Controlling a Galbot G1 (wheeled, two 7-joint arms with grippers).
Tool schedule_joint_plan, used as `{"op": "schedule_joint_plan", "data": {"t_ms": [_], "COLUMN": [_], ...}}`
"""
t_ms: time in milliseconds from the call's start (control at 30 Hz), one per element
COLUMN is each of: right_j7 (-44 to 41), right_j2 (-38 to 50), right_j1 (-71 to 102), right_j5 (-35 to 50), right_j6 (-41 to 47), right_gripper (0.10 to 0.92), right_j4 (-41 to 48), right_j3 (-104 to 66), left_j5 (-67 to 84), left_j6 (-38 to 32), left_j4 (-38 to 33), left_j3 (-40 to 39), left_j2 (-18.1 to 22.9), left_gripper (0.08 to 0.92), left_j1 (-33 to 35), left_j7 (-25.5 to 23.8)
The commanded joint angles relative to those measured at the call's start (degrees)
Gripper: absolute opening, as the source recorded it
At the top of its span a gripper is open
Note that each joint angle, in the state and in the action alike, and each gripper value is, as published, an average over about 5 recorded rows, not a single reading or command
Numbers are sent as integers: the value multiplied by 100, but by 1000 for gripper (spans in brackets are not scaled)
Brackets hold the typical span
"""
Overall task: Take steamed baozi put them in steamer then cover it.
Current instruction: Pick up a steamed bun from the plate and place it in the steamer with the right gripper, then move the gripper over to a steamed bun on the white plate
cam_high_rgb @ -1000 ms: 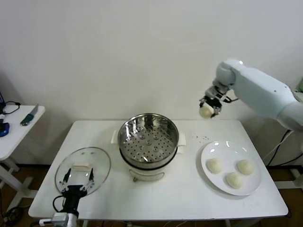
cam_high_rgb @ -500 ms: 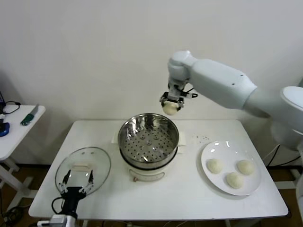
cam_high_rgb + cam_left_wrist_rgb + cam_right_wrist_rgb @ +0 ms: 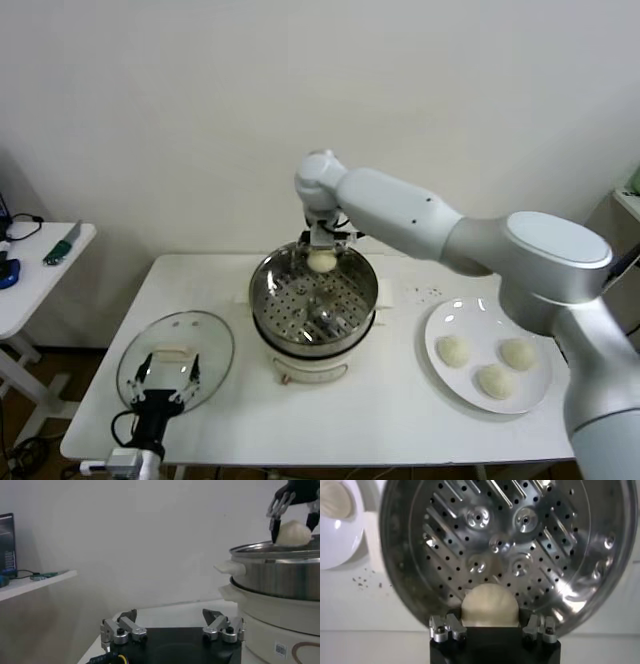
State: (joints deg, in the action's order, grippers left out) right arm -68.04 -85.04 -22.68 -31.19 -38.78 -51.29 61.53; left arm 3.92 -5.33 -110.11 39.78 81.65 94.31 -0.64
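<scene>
The steel steamer point(image 3: 262, 300) stands mid-table on its white pot base. My right gripper point(image 3: 322, 250) is shut on one cream-white baozi point(image 3: 321, 262) and holds it just above the steamer's back part. In the right wrist view that baozi point(image 3: 489, 605) sits between the fingers of the right gripper point(image 3: 490, 617), with the perforated bottom point(image 3: 520, 545) below. Three baozi point(image 3: 453, 350) point(image 3: 518, 352) point(image 3: 494, 380) lie on the white plate point(image 3: 437, 322). The glass cover point(image 3: 205, 345) rests flat at the front left. Over its near edge, my left gripper point(image 3: 165, 395) point(image 3: 170, 617) stands open and empty.
A low white side table point(image 3: 40, 265) with small items stands left of the main table. Dark crumbs point(image 3: 425, 292) lie between the steamer and the plate. From the left wrist, the steamer wall point(image 3: 280, 575) rises close by on one side.
My right arm has swung left from beside the plate to over the steamer, and it has lowered the baozi to the rim. The left arm has not moved.
</scene>
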Motion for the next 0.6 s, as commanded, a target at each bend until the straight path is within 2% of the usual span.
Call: {"op": "schedule_joint_plan", "data": {"t_ms": [33, 200, 400, 600], "right_j7": [36, 96, 134, 107], "right_j2": [-250, -312, -371, -345], "right_j1": [309, 431, 526, 479], "right_j5": [-341, -532, -674, -729], "right_j6": [-106, -168, -184, -221], "right_gripper": [721, 730, 809, 823], "right_j4": [179, 391, 520, 485], "right_j3": [-54, -127, -194, -325], "left_j5": [13, 21, 13, 26], "left_j6": [1, 0, 4, -13], "left_j4": [16, 34, 47, 63], "left_j3": [1, -3, -27, -13], "left_j2": [-6, 3, 37, 32], "left_gripper": [823, 823, 823, 823], "left_j1": [-3, -11, -38, -5], "left_j7": [3, 5, 8, 15]}}
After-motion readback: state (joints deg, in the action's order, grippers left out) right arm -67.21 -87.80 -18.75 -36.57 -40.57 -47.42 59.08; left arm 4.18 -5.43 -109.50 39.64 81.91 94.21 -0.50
